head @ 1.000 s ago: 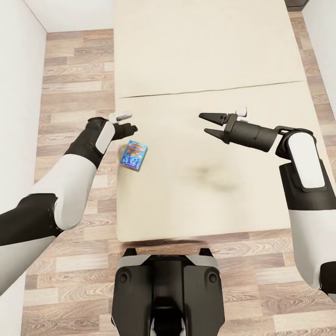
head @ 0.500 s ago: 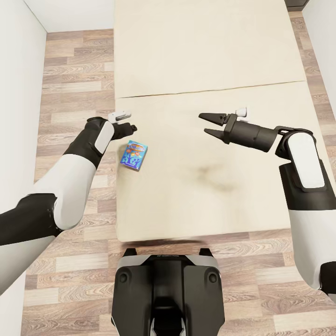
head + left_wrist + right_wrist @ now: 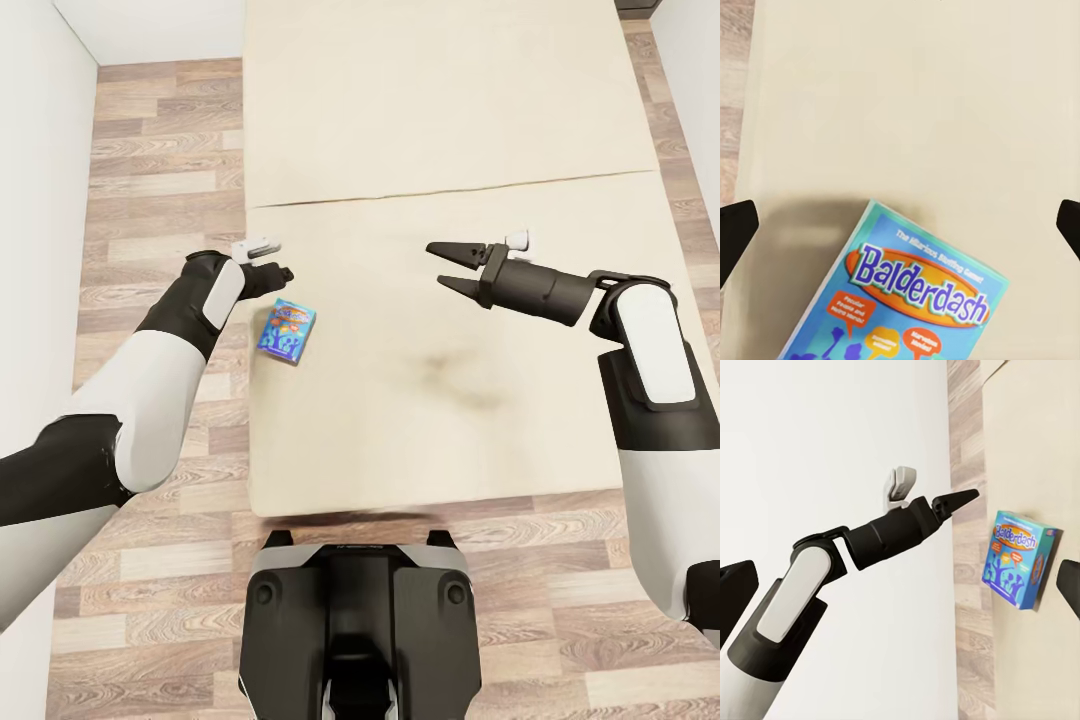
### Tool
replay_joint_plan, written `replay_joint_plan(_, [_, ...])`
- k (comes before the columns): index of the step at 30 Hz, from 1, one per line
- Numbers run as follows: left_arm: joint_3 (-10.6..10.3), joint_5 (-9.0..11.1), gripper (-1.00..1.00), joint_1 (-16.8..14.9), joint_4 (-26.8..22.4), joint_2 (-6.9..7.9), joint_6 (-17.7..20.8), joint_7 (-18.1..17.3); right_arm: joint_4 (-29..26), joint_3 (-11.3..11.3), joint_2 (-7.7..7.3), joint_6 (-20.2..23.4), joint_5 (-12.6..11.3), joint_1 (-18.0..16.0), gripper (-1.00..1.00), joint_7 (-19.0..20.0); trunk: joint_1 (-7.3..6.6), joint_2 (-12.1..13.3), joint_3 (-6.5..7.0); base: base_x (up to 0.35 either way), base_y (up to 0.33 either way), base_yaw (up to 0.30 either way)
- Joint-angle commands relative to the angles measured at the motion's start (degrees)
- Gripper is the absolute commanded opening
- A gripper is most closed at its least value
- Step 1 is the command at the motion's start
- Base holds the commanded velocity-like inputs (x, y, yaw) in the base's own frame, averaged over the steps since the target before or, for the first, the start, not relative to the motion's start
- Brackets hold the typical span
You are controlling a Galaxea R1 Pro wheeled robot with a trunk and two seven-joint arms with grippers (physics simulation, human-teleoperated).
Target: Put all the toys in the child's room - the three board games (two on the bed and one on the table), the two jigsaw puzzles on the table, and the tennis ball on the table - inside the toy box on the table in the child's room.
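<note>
**Left gripper above the blue game box**

The left gripper (image 3: 283, 272) hangs over the bed (image 3: 420, 130) edge; its black fingers (image 3: 736, 229) stand wide apart, holding nothing. At its 5 o'clock lies the small blue board game (image 3: 287, 332), a glossy flat "Balderdash" box, partly cut off in the left wrist view. The right gripper (image 3: 441, 266), at 3 o'clock, is spread and empty over the smooth beige mattress.

The small blue board game (image 3: 907, 300) lying on the bed (image 3: 907, 97) carries the title "Balderdash" in large blue letters on an orange oval; a fine line of print above the title and the coloured speech bubbles below hold words too small to read. The same title shows on the box in the right wrist view
</note>
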Motion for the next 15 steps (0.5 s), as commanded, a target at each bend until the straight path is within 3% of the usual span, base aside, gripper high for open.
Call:
replay_joint_plan(1, [0.2, 0.6, 1.00, 0.0, -0.1, -0.06, 0.2, 0.4, 0.0, 0.1, -0.04, 0.1, 0.4, 0.0, 1.00, 0.4, 0.03, -0.1, -0.14, 0.000, 0.000, 0.000])
replay_joint_plan(15, [0.3, 0.6, 1.00, 0.0, -0.1, -0.06, 0.1, 0.4, 0.0, 0.1, -0.08, 0.1, 0.3, 0.0, 1.00, 0.4, 0.03, -0.1, -1.41, 0.000, 0.000, 0.000])
